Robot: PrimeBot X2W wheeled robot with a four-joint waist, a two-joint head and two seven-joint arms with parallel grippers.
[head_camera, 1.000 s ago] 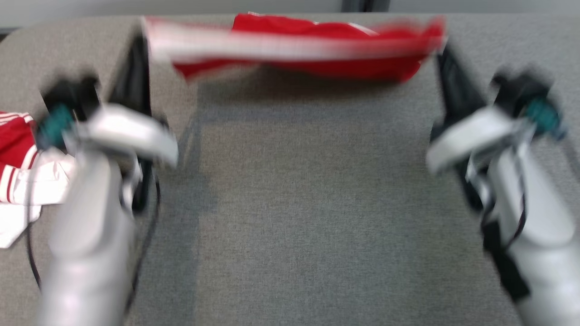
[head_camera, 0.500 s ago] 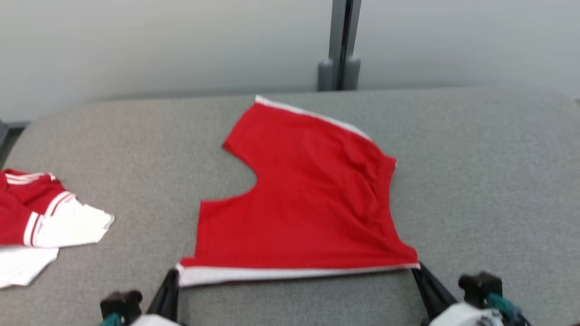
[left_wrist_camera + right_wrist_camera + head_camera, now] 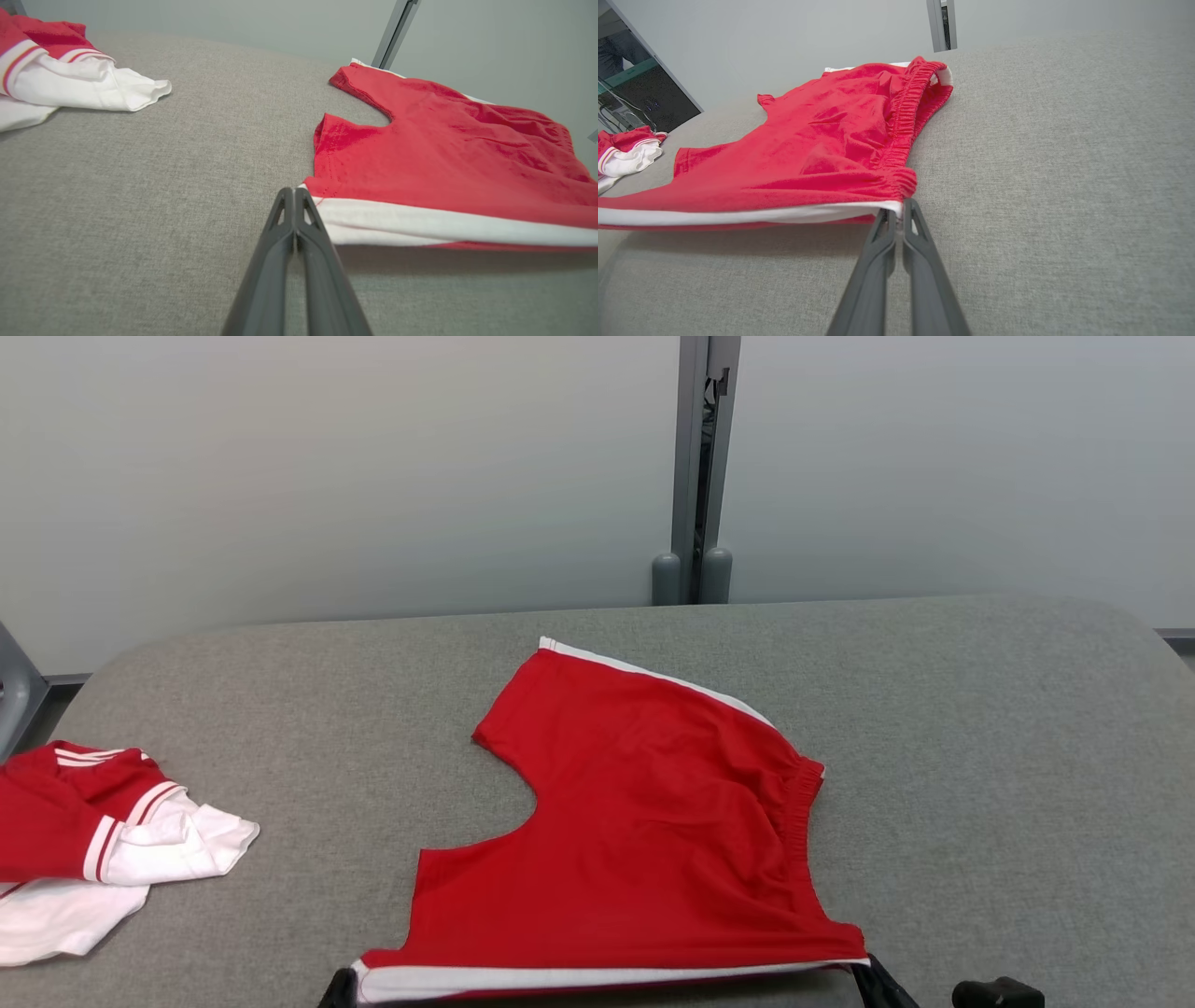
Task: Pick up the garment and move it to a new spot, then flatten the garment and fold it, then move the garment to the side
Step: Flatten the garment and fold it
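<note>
Near corners of shorts (image 3: 644, 840) pinched.
Hem corner is gripped by left end effector (image 3: 295, 191), waistband corner by right end effector (image 3: 901, 207); near edge is raised off worktop (image 3: 980, 756).

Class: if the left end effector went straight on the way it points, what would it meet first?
The left end effector pinches a corner of the red shorts; beyond it, bare grey table probably comes first, though depth is unclear.
</note>
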